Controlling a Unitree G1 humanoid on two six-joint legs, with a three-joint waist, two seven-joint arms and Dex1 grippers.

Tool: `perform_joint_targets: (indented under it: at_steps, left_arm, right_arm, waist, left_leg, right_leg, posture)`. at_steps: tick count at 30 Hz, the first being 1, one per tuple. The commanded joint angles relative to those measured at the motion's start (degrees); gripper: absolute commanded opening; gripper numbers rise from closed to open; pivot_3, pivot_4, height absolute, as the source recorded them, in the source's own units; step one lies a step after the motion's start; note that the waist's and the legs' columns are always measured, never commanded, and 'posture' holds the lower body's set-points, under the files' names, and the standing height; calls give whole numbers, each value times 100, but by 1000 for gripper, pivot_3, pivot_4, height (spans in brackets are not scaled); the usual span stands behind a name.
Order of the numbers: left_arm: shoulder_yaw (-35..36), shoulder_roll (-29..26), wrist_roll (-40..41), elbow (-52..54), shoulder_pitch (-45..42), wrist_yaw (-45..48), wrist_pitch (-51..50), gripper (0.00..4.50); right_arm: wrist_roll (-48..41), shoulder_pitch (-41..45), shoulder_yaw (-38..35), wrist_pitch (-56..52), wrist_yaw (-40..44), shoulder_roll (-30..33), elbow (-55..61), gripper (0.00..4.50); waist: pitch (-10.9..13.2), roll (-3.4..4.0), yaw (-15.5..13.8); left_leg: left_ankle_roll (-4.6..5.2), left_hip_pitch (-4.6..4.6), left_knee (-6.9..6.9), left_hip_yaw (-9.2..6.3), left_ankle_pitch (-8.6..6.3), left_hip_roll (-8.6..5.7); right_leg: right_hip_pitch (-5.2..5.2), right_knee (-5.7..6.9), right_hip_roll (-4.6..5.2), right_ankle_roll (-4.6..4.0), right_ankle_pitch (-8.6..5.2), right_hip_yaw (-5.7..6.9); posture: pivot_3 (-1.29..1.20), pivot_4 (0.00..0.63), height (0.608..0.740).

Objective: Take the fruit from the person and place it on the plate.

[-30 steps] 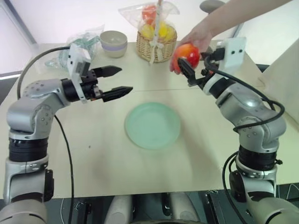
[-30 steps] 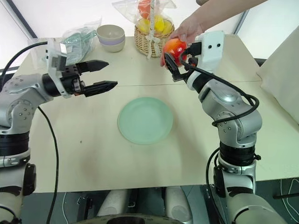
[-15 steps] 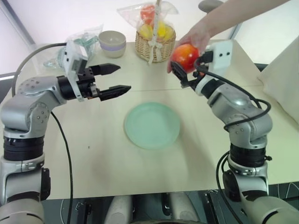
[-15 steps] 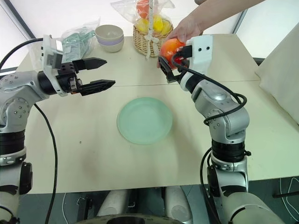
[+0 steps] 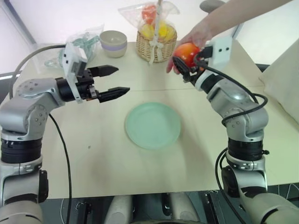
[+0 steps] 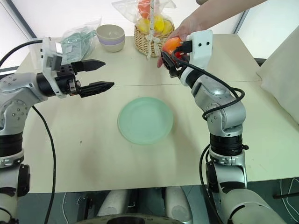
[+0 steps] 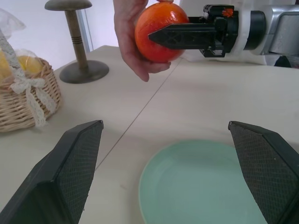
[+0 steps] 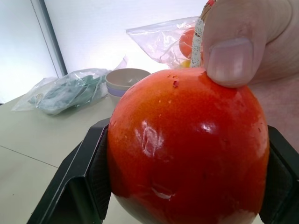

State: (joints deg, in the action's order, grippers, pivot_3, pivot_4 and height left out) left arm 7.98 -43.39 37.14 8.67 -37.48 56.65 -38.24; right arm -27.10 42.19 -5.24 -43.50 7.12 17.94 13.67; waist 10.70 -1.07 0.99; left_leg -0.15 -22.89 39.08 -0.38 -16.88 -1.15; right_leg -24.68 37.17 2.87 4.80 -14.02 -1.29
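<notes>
The person's hand [image 5: 200, 33] reaches in from the back right and holds the fruit [image 5: 186, 52], a glossy red-orange ball, above the table. My right gripper [image 5: 183, 59] is shut on the fruit, one black finger on each side of it [image 8: 187, 144], while the person's thumb [image 8: 232, 58] still presses on its top. The pale green plate [image 5: 152, 125] lies flat at the table's middle, below and to the left of the fruit. Left of the plate my left gripper [image 5: 122, 79] hangs open, pointing toward the plate [image 7: 205, 186], with nothing in it.
A wicker basket [image 5: 155, 44] of wrapped fruits stands at the back, just left of the hand. A small bowl [image 5: 113, 43] and a crumpled plastic bag [image 5: 86, 39] sit at the back left. A wooden stand [image 7: 77, 70] is to the right of the basket.
My right gripper has edged a little further toward the person's hand and closed its fingers on the fruit. The left arm has kept still.
</notes>
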Motion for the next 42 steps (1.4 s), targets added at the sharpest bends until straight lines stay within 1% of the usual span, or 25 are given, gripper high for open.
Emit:
perform_joint_targets:
  at_steps: [1,10,14,16,21,23,26,31,35,38,39,41,42]
  left_arm:
    - [219,-65,141,206,15,-31,1,4500]
    - [184,-170,248,148,68,153,-46,4500]
    - [60,-384,245,43,88,588,-41,4500]
    - [-32,-498,181,-96,60,843,8,4500]
    - [-358,-682,-102,-568,-79,1502,262,4500]
    - [-451,-671,-206,-713,-133,1642,375,4500]
    - [-532,-607,-306,-864,-212,1726,475,4500]
    - [-669,-544,-444,-934,-201,1841,636,4500]
    - [-703,-525,-544,-950,-182,1890,715,4500]
    - [-697,-499,-575,-943,-178,1895,727,4500]
    - [-694,-489,-584,-936,-177,1891,726,4500]
    - [-689,-472,-591,-907,-167,1875,719,4500]
    - [-692,-462,-594,-883,-154,1863,716,4500]
  right_arm:
    - [29,207,-173,51,6,17,132,3093]
    - [-201,205,-304,-302,210,240,445,3093]
    - [-940,-62,-286,-1030,925,674,1105,3093]
    - [-1411,-322,-246,-1397,1381,994,1471,3093]
    - [-1849,-845,119,-1806,2149,1653,1846,3093]
    - [-1789,-923,362,-1778,2317,1771,1844,3093]
    - [-1562,-971,691,-1625,2424,1763,1721,3093]
    - [-743,-976,1468,-1134,2411,1577,1048,3093]
    - [-197,-977,1844,-743,2433,1423,570,3093]
    - [46,-995,1910,-557,2414,1274,316,3093]
    - [117,-1005,1915,-495,2423,1235,245,3892]
    - [245,-1036,1921,-383,2449,1200,161,4404]
    - [294,-1048,1904,-350,2450,1178,138,4458]
  waist:
    - [0,0,0]
    - [0,1,1]
    - [2,3,0]
    - [2,3,-8]
    - [2,3,-9]
    - [2,3,-9]
    - [3,2,7]
    - [3,2,-1]
    - [3,2,-5]
    - [3,2,-8]
    - [3,2,-8]
    - [3,2,-11]
    - [3,2,-13]
  left_leg:
    - [0,0,0,0,0,0]
    - [0,0,0,0,0,0]
    - [0,-5,-1,0,0,0]
    - [2,-6,-6,-1,-1,1]
    - [3,-6,-4,-1,-2,0]
    - [3,-6,-3,-1,-2,0]
    - [3,-6,-3,-1,-2,3]
    - [3,-7,-3,-1,-2,4]
    - [3,-11,0,-1,-2,4]
    - [3,-20,1,-1,-1,3]
    - [3,-21,1,-1,-1,3]
    - [2,-23,2,-1,-1,3]
    - [2,-23,2,-1,-1,3]
  right_leg:
    - [0,0,0,0,0,0]
    - [0,0,1,0,0,0]
    - [-4,-2,1,0,0,0]
    - [-4,-8,0,-1,-1,2]
    - [0,-11,1,-1,-1,4]
    - [0,-10,0,-1,-1,5]
    - [-2,-9,-4,-1,-1,4]
    - [-2,-11,-5,-1,-1,4]
    - [-6,-10,-6,-1,-1,5]
    - [-15,-9,-6,0,-1,5]
    - [-15,-9,-6,0,-1,6]
    - [-17,-8,-6,0,0,6]
    - [-18,-8,-6,0,0,6]
  posture:
    - [0,150,740]
    - [0,150,740]
    - [0,150,740]
    - [0,150,740]
    - [0,150,740]
    - [0,150,740]
    - [0,150,740]
    - [0,150,740]
    - [0,150,740]
    - [0,150,740]
    - [0,150,740]
    - [0,150,740]
    - [0,150,740]
